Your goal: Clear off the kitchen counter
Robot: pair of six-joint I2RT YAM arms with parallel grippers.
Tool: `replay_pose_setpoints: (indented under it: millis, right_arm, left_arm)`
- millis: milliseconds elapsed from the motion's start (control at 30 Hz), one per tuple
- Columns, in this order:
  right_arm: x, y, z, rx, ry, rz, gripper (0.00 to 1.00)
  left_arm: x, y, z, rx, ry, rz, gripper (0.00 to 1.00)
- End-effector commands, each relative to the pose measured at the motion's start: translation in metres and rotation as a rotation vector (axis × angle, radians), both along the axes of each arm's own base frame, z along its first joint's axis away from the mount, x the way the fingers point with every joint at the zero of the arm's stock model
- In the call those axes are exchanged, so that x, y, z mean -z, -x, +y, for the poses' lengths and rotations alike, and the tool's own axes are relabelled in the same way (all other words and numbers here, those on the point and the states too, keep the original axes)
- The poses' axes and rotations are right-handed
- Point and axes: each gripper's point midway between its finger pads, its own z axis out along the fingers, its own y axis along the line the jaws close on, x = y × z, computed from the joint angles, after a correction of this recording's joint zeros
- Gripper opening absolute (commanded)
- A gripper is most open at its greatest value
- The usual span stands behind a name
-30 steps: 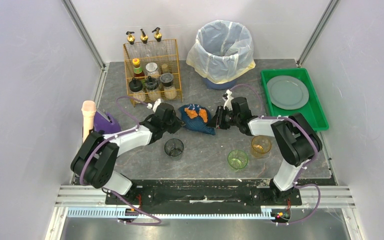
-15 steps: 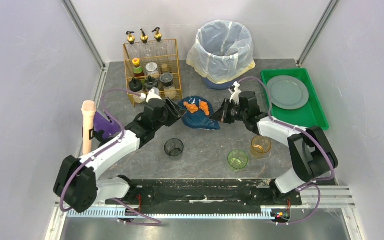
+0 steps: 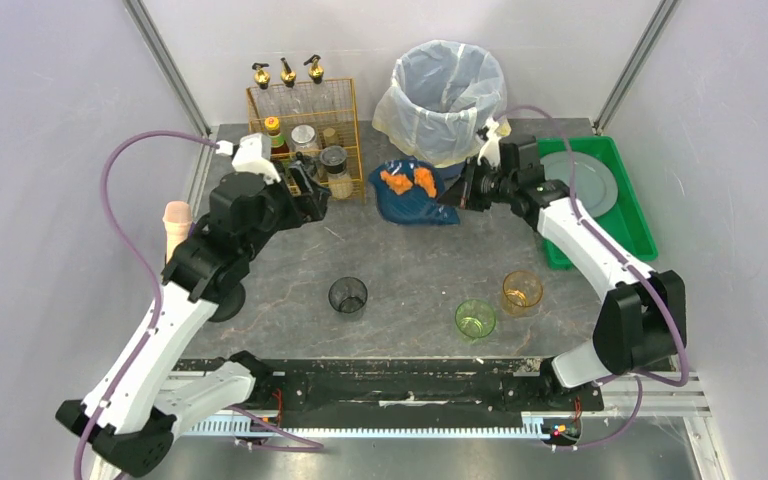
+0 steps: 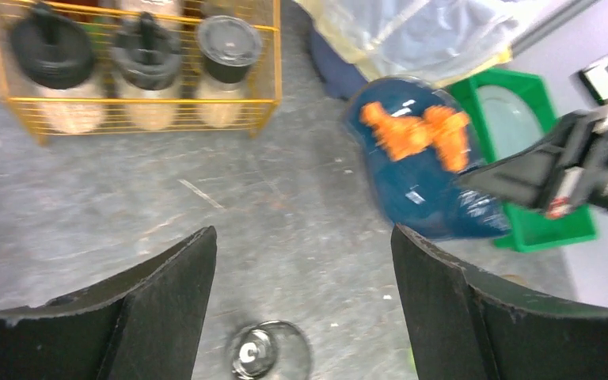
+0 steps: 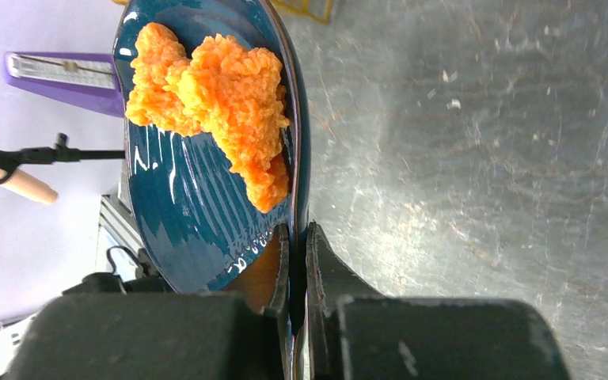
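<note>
The surface (image 3: 410,265) looks only partly cleared. Your right tool (image 3: 467,190) is clamped on the rim of the blue plate (image 3: 415,203), which carries orange food (image 3: 410,182) just in front of the lined bin (image 3: 448,90). Your left tool (image 3: 305,197) hangs with its jaws spread and empty beside the wire rack (image 3: 305,135). A grey plate (image 3: 575,183) already lies in the green tray (image 3: 645,245). You likely have yet to tip the food and stow the blue plate. The dark glass (image 3: 348,295), green glass (image 3: 475,319) and amber glass (image 3: 522,292) would follow.
</note>
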Motion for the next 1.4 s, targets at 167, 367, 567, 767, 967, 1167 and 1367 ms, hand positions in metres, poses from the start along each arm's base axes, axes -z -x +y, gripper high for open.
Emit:
replay_pose_setpoints:
  millis: [167, 367, 567, 767, 967, 1167, 1367]
  right_arm:
    - [-0.128, -0.031, 0.016, -0.034, -0.110, -0.222, 0.00]
    - [-0.163, -0.063, 0.014, 0.029, -0.131, -0.267, 0.00]
    - [-0.194, -0.100, 0.004, 0.103, -0.184, -0.302, 0.00]
    - [-0.220, -0.130, -0.019, 0.191, -0.268, -0.352, 0.00]
    - [-0.238, -0.161, -0.053, 0.293, -0.323, -0.411, 0.00]
    - [-0.249, -0.194, -0.090, 0.430, -0.306, -0.522, 0.00]
    - [-0.248, -0.220, -0.112, 0.525, -0.210, -0.645, 0.00]
  left_arm:
    - [0.055, 0.017, 0.087, -0.210, -0.353, -0.020, 0.87]
    - [0.063, 0.020, 0.097, -0.235, -0.354, -0.019, 0.87]
    - [0.065, 0.021, 0.100, -0.245, -0.345, -0.019, 0.87]
    - [0.068, 0.021, 0.101, -0.245, -0.337, -0.015, 0.86]
    - [0.072, 0.019, 0.101, -0.246, -0.336, -0.004, 0.86]
    - [0.076, 0.017, 0.102, -0.254, -0.341, 0.006, 0.86]
    - [0.082, 0.015, 0.102, -0.256, -0.346, 0.020, 0.86]
